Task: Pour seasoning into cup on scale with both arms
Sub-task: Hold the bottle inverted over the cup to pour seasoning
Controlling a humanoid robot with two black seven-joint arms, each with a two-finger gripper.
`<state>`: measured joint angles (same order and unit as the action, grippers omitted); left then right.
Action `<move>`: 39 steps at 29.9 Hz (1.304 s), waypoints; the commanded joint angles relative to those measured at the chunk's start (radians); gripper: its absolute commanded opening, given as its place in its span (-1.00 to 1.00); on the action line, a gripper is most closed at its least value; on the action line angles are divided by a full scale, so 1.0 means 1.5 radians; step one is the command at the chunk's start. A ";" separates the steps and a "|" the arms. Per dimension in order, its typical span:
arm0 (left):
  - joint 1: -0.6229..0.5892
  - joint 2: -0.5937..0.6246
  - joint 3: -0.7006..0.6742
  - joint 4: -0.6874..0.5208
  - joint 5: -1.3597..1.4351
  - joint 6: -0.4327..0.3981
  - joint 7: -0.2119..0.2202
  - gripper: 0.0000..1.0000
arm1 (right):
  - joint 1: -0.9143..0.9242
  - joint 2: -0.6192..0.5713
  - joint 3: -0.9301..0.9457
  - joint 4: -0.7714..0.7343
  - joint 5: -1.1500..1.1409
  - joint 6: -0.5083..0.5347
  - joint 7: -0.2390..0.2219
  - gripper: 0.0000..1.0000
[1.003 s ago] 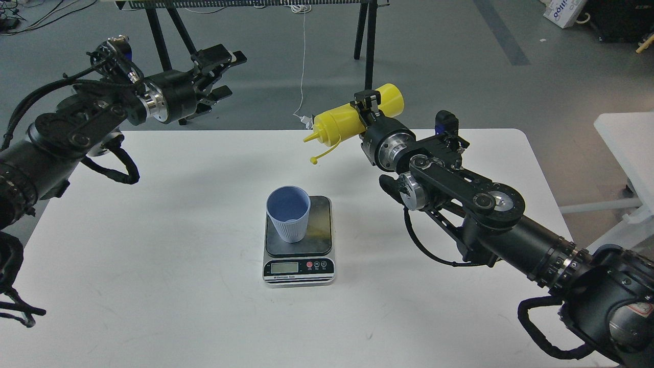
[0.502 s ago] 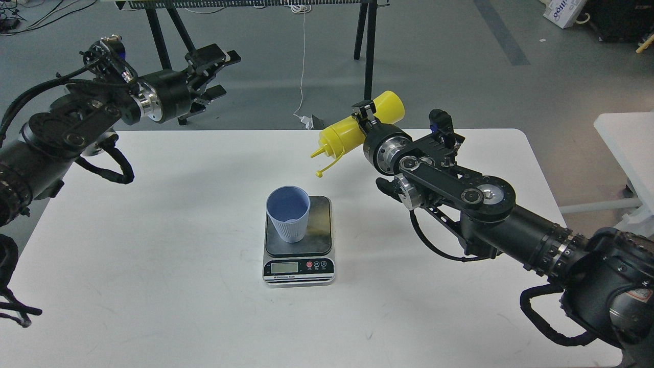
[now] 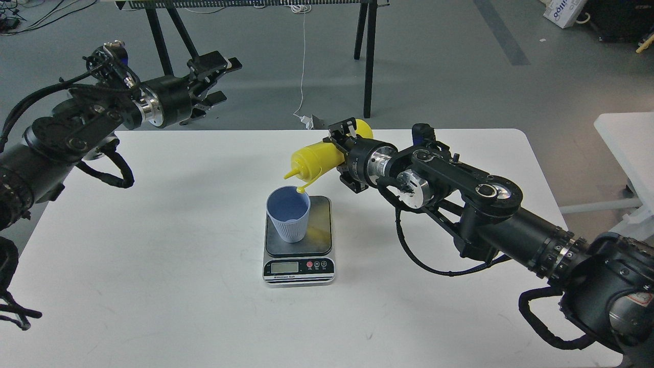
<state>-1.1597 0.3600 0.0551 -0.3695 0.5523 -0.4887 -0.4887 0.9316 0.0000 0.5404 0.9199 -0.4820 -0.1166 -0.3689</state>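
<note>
A light-blue cup (image 3: 288,213) stands upright on the dark platform of the scale (image 3: 299,241) at the table's middle. My right gripper (image 3: 345,153) is shut on the yellow seasoning bottle (image 3: 318,160), held tilted with the nozzle pointing left and down. The nozzle tip sits just above the cup's far rim, and the small tethered cap (image 3: 300,190) hangs at the rim. My left gripper (image 3: 217,81) is open and empty, high at the far left beyond the table's back edge.
The white table (image 3: 153,266) carries only the scale and cup. Black stand legs (image 3: 369,56) and a white cable (image 3: 302,61) are on the floor behind it. Another white surface (image 3: 626,143) stands at the right.
My right gripper has moved left and down with the bottle, bringing the nozzle from well above the table to just over the cup's rim. The left arm has barely moved.
</note>
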 commanded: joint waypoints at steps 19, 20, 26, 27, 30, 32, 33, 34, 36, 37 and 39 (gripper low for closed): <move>0.002 -0.003 -0.005 0.000 -0.002 0.000 0.000 0.99 | 0.098 0.000 -0.085 -0.004 -0.010 0.068 -0.050 -0.97; 0.002 -0.003 -0.006 0.000 -0.002 0.000 0.000 0.99 | 0.099 0.000 -0.091 -0.004 -0.010 0.074 -0.054 -0.97; 0.002 -0.004 -0.006 0.000 -0.003 0.000 0.000 0.99 | 0.118 0.000 -0.119 -0.003 -0.012 0.081 -0.062 -0.97; 0.003 -0.003 -0.006 0.000 -0.003 0.000 0.000 0.99 | 0.121 0.000 -0.120 -0.004 -0.012 0.080 -0.061 -0.97; 0.004 -0.001 -0.006 0.000 -0.003 0.000 0.000 0.99 | 0.129 0.000 -0.121 -0.004 -0.022 0.079 -0.059 -0.97; 0.004 -0.001 -0.006 0.000 -0.003 0.000 0.000 0.99 | 0.130 0.000 -0.121 -0.005 -0.033 0.077 -0.058 -0.97; 0.004 -0.001 -0.006 0.000 -0.003 0.000 0.000 0.99 | 0.130 0.000 -0.121 -0.005 -0.040 0.077 -0.057 -0.97; 0.005 -0.001 -0.006 0.000 -0.003 0.000 0.000 0.99 | 0.130 0.000 -0.121 -0.004 -0.049 0.077 -0.057 -0.97; 0.005 -0.003 -0.006 0.000 -0.003 0.000 0.000 0.99 | 0.129 0.000 -0.122 -0.004 -0.063 0.077 -0.057 -0.97; 0.005 -0.003 -0.006 0.000 -0.003 0.000 0.000 0.99 | 0.130 0.000 -0.122 -0.004 -0.069 0.077 -0.057 -0.97; 0.004 -0.003 -0.006 0.000 -0.003 0.000 0.000 0.99 | 0.130 0.000 -0.122 -0.004 -0.085 0.077 -0.057 -0.97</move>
<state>-1.1523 0.3573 0.0460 -0.3697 0.5476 -0.4887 -0.4887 1.1253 0.0000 0.3578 0.9137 -0.5782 -0.0014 -0.4545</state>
